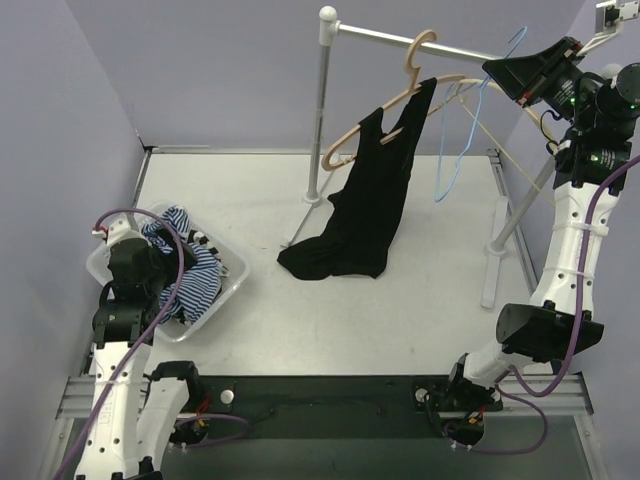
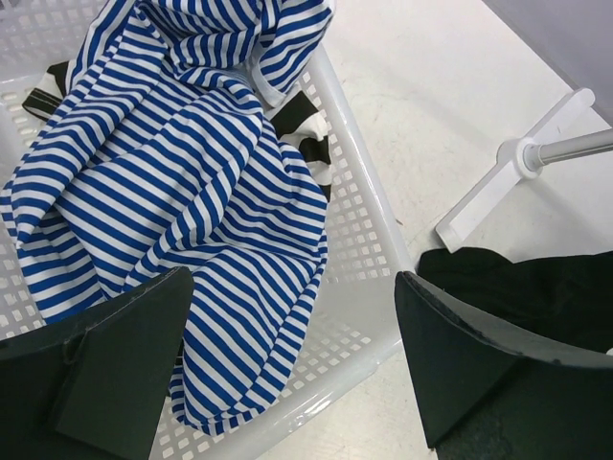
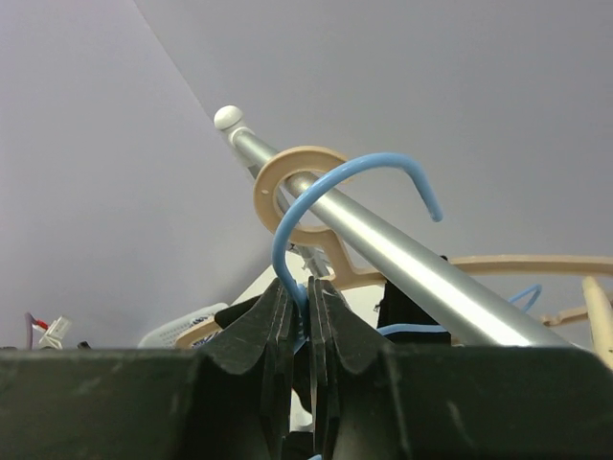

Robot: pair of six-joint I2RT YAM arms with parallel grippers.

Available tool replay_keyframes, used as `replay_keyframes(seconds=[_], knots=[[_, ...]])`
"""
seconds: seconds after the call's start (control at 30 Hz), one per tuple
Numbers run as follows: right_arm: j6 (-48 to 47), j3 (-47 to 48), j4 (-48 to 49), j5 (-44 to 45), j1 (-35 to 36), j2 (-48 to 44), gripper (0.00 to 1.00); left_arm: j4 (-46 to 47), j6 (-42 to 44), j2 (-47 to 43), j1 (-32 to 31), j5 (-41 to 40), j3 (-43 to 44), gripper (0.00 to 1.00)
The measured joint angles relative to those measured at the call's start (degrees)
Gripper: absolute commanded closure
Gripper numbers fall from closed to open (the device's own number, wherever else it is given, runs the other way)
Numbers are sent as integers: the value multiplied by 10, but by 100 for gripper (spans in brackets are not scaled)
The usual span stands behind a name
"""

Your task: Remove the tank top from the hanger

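Tank top hung long-axis down, below-left of the right claw — pinched on the blue hanger — with the wide-open left claw farther off.

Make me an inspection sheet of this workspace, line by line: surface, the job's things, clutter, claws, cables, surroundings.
Surface: white table, no spills seen.
Job's things: black tank top hangs on the tan hanger on the rack's rail, with its hem pooled on the table.
Clutter: white basket at the left holds a blue-and-white striped garment; a blue hanger is held off the same rail.
Claws: left claw is open above the basket and holds nothing; right claw is shut on the blue hanger's neck, below its hook.
Cables: purple cables run along both arms.
Surroundings: plain lilac walls around the table.
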Motion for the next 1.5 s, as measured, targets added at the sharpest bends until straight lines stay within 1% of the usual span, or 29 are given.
replay_keyframes(seconds=[0.37,0.47,0.5,0.57,0.6,0.7,0.77,0.87,0.93,1.17,1.27,1.5], knots=[[-5,-24,-43,1,0,2,93,13,14,-12,-9,13,10,3],[-8,-24,-50,2,-1,4,88,13,15,-12,-9,17,10,3],[-9,-24,-53,2,-2,5,85,13,15,-12,-9,18,10,3],[-10,-24,-63,5,-4,9,81,14,15,-14,-9,19,10,3],[-10,-24,-67,8,-6,10,76,14,15,-15,-9,20,10,3],[-12,-24,-82,11,-7,14,69,18,15,-17,-9,24,10,3],[-15,-21,-97,13,-7,15,68,21,18,-18,-9,33,10,3],[-24,-1,-137,17,-7,16,64,28,24,-15,-9,53,10,3],[-27,12,-162,23,-7,14,64,35,29,-10,-10,72,10,3],[-33,14,-253,77,-9,-19,57,64,55,-4,-16,135,-8,3],[-48,14,-298,118,-10,-46,55,82,69,0,-38,158,-16,3],[-72,29,-372,201,-5,-100,55,117,104,2,-98,184,-23,5]])
